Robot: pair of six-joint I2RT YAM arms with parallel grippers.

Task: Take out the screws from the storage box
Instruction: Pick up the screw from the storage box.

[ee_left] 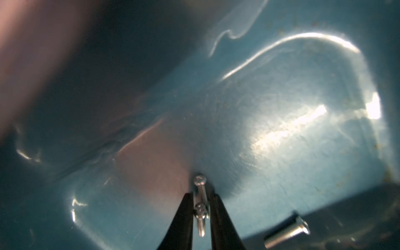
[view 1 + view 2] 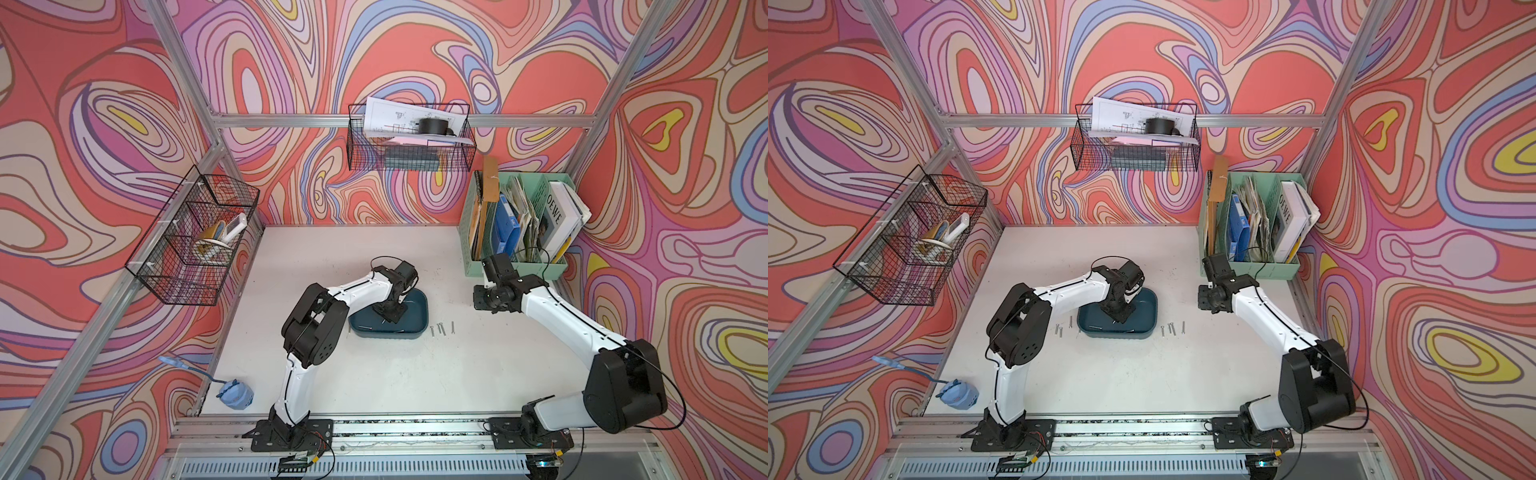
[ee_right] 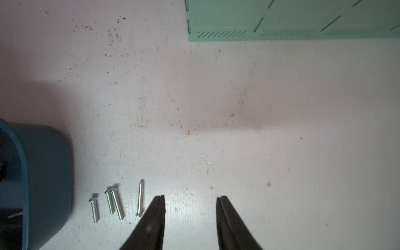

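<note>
The storage box (image 2: 417, 328) (image 2: 1144, 329) is a shallow dark teal tray at mid-table in both top views. My left gripper (image 1: 200, 192) (image 2: 388, 313) reaches down inside it, its black fingers part open around a silver screw (image 1: 200, 218). A second screw head (image 1: 200, 180) shows just past the tips. Another screw (image 1: 285, 232) lies by the tray wall. Several screws (image 2: 442, 330) (image 3: 118, 205) lie on the table right of the tray. More screws (image 2: 1061, 328) lie left of it. My right gripper (image 3: 191, 196) (image 2: 482, 299) hovers open over bare table beside those screws, holding nothing.
A mint green file organizer (image 2: 515, 262) (image 3: 281, 21) full of books stands at the back right, close behind my right arm. Black wire baskets hang on the left wall (image 2: 195, 241) and the back wall (image 2: 409, 137). A blue object (image 2: 235, 392) sits at the front left.
</note>
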